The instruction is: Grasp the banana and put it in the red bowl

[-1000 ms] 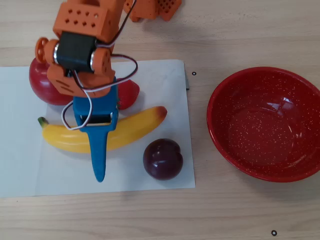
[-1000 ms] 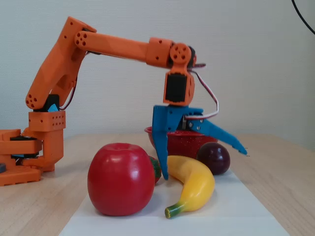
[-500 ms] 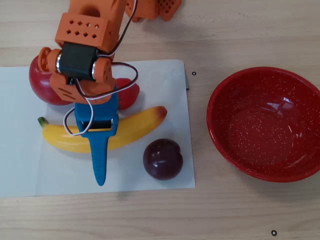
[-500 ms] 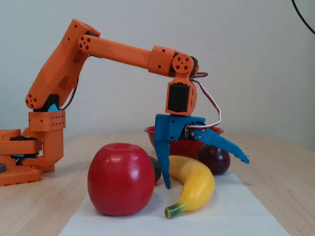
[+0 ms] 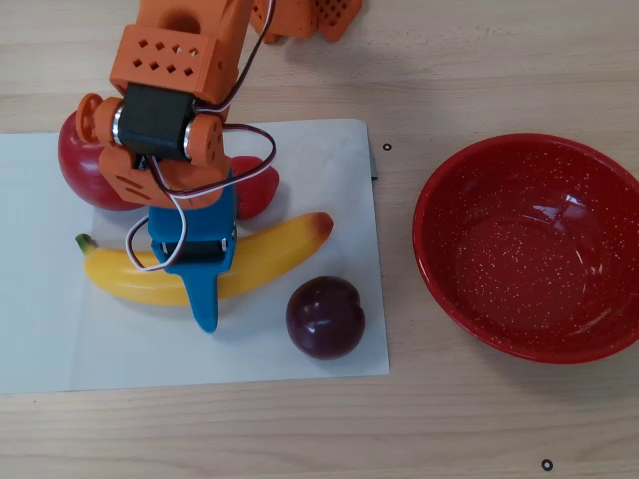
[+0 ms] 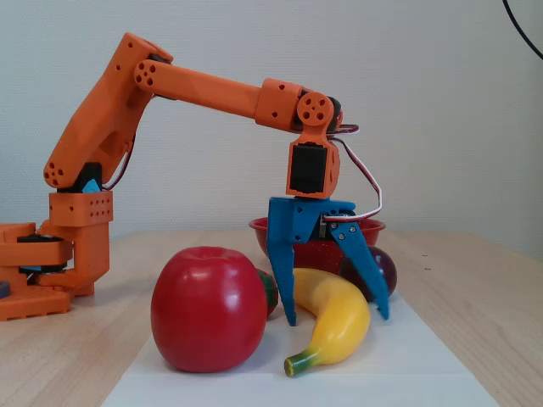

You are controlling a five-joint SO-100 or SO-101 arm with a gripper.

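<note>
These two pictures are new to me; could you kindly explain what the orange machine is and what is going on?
It is a small orange robot arm bolted at a wooden table. One picture looks straight down; the other looks from the side at table height. On a white paper sheet lie a yellow banana, a red apple and a dark plum. A red bowl sits empty beside the sheet. The blue fingers stand open astride the banana; nothing is lifted yet.
</note>
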